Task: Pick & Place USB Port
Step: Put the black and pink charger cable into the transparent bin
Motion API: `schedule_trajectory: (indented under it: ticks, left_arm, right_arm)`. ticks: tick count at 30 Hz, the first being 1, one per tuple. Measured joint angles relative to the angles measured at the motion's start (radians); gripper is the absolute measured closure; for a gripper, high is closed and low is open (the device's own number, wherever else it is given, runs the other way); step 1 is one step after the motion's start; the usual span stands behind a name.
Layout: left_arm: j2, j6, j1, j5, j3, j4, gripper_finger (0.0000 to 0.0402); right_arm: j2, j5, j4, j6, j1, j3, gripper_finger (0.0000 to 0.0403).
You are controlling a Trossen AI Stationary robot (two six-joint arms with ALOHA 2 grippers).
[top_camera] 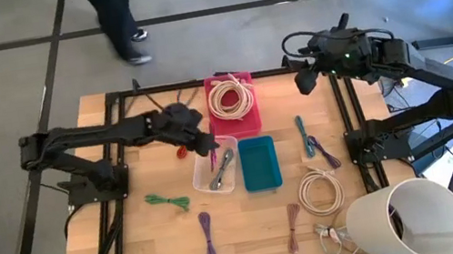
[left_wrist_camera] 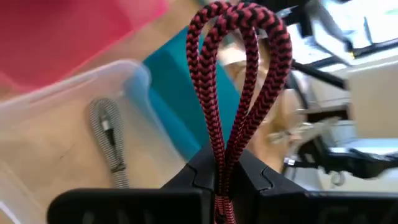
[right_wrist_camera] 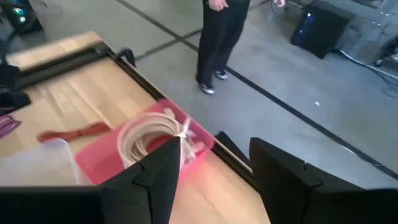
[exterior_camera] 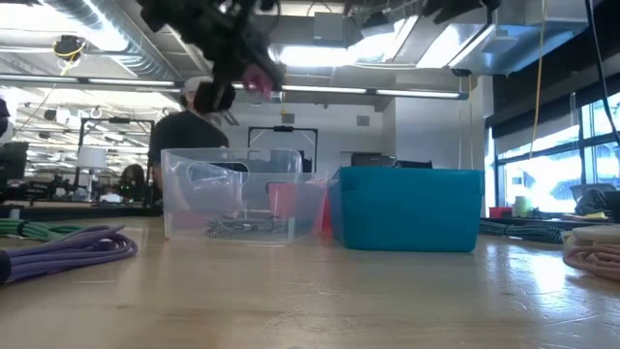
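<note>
You are pinching the looped red-and-black braided cable [left_wrist_camera: 233, 81] between the left gripper [left_wrist_camera: 225, 186] fingers, loop standing beyond the fingertips above the clear plastic bin [left_wrist_camera: 43, 149]. Likely light and floppy; grip the bundled strands. The right gripper [right_wrist_camera: 214, 180] is waiting, fingers spread.

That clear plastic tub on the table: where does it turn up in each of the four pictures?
High view: clear tub at table centre, left of the teal bin.
Low view: it stands left of centre, against the teal bin.
Left wrist view: it fills the left, behind the red-and-black cable.
Right wrist view: only a corner at left.
Shared landmark: the pink bin.
</note>
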Motion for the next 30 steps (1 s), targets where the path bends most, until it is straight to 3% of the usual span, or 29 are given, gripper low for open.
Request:
schedule_trajectory:
  ticks: [10,22,28,30]
  left_arm:
    - [0.257,0.115,-0.057,-0.080,0.250,-0.389,0.0387]
    - [0.508,0.193,-0.056,-0.016,0.310,-0.450,0.0387]
    - [0.547,0.228,-0.054,-0.060,0.314,-0.438,0.0386]
    - [0.548,0.243,-0.053,-0.056,0.314,-0.435,0.0367]
  right_arm:
    - [0.000,0.000,-0.109,0.000,-0.050,0.000,0.0208]
    - [0.000,0.000,-0.147,0.004,-0.050,0.000,0.0209]
    - [0.000,0.000,-0.146,0.003,-0.050,0.000,0.0209]
    - [0.000,0.000,-0.146,0.003,-0.050,0.000,0.0209]
